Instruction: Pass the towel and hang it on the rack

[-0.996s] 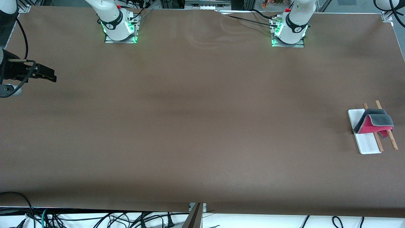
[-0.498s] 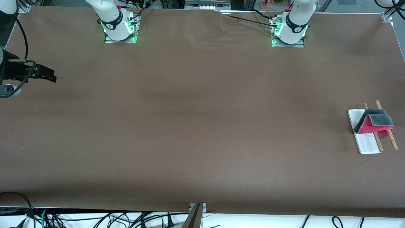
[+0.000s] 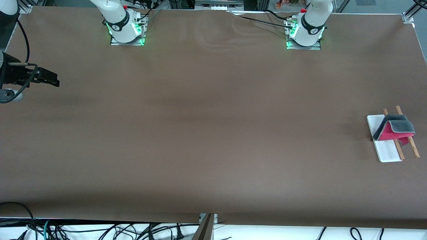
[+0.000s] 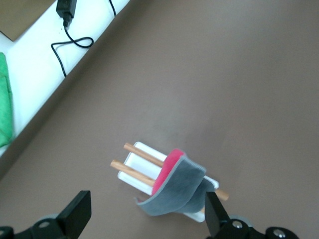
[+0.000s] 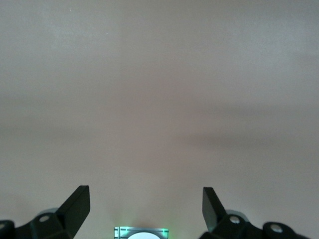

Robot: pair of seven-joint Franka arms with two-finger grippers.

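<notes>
Grey-pink towel (image 3: pixel 394 128) drapes skewed across rack (image 3: pixel 383 151); could slide off. Your left gripper (image 4: pixel 144 219) above and right gripper (image 3: pixel 50 79) gape empty.

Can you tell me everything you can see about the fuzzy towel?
The towel is a small, soft, fuzzy cloth, dark grey on one side and bright pink-red on the other. It hangs draped over the two thin brown wooden rods of the rack, folded so the grey faces up and the pink-red shows underneath. One edge droops down toward the rack's flat white base. It sits at the left arm's end of the table. Only the rods clearly touch it; no gripper holds it.
</notes>
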